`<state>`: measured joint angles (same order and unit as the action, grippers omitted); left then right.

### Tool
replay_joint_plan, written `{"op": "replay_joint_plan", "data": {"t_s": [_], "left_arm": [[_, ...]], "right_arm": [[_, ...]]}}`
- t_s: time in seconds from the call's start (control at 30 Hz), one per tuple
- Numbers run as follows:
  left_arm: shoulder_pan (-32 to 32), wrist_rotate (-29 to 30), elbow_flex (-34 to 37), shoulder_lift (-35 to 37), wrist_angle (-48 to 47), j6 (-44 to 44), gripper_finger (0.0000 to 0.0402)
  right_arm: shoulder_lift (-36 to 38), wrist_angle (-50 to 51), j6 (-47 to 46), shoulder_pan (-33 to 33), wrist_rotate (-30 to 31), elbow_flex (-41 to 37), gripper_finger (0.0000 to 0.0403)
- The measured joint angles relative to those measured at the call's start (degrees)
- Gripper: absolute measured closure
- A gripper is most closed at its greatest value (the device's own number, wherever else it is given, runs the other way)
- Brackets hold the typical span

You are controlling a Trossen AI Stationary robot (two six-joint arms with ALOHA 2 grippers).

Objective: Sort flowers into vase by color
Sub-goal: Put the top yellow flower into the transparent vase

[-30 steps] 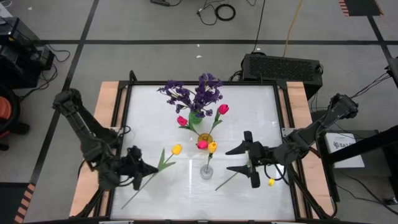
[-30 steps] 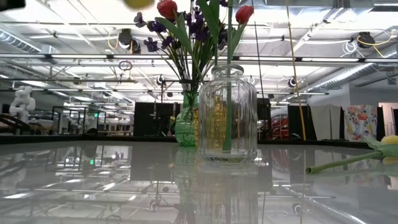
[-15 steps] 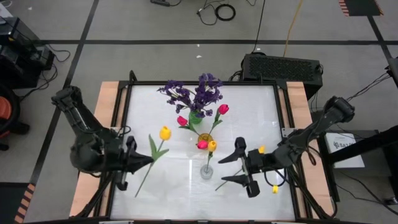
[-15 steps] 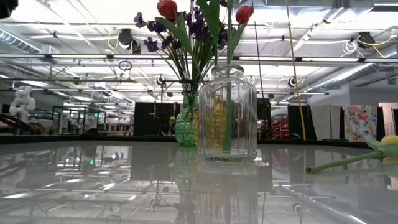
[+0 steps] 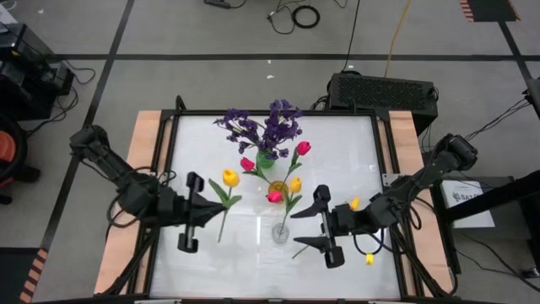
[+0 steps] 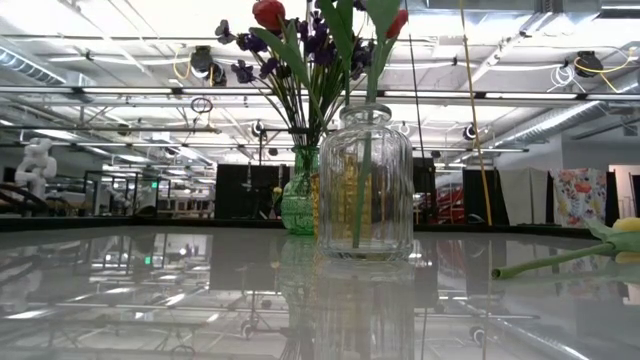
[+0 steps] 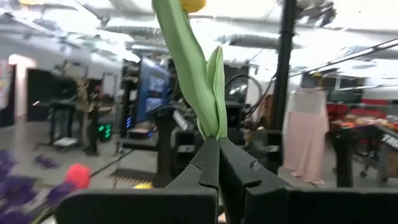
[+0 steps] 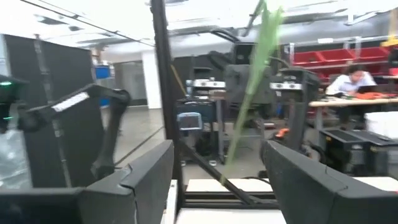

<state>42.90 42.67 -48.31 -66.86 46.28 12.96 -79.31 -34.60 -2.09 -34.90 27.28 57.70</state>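
Note:
My left gripper point(image 5: 216, 208) point(image 7: 218, 148) is shut on a yellow tulip point(image 5: 229, 178), left of the vases. A clear vase point(image 5: 280, 233) point(image 6: 365, 180) holds another yellow tulip point(image 5: 294, 184), whose stem leans. A green vase point(image 5: 266, 160) point(image 6: 297, 205) holds purple sprigs point(image 5: 268, 128). An amber vase point(image 5: 278, 187) holds pink-red tulips point(image 5: 303, 149). My right gripper point(image 5: 305, 228) point(image 8: 217, 180) is open just right of the clear vase. A blurred green stem point(image 8: 249, 93) stands ahead between its fingers. My left gripper pinches the yellow tulip's stem where the leaves branch off point(image 7: 214, 132), between its two fingertips. The fingers come level from the table's left and lie across the stem. The tulip rises steeply above the fingers, its head leaning toward the far edge. It is lifted clear of the table.
A yellow tulip point(image 5: 369, 259) point(image 6: 625, 226) lies on the table under my right arm, with its stem end point(image 5: 298, 251) near the clear vase. A second yellow head point(image 5: 354, 203) shows by that arm. Bare tabletop point(image 5: 211, 270) lies near and left.
My left gripper lifted the yellow tulip off the table and turned it more upright. My right gripper moved left toward the clear vase, staying open. The yellow tulip in the clear vase tipped from upright to leaning.

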Motion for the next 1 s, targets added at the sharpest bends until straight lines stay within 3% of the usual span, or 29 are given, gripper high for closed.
{"op": "replay_joint_plan", "data": {"t_s": [0.27, 0.47, 0.77, 1.0], "left_arm": [[-5.1, -7.1, -0.1, -7.6, 8.7, -0.5, 0.0402], [-6.6, -13.0, -5.3, -13.9, 10.7, -0.6, 0.0402], [-7.0, -13.7, -17.3, -24.9, 6.4, 3.2, 0.0402], [-7.3, -13.7, -23.3, -29.4, 5.0, 4.0, 0.0402]], "right_arm": [[0.0, 0.5, 0.7, 0.0, 1.4, 0.1, 0.0161], [0.0, 0.5, 1.1, 0.0, 1.3, 0.1, 0.0161], [0.0, 0.1, 0.9, 0.0, 1.1, 0.1, 0.0161], [0.0, 0.7, -1.6, 0.0, 0.9, 0.1, 0.0161]]}}
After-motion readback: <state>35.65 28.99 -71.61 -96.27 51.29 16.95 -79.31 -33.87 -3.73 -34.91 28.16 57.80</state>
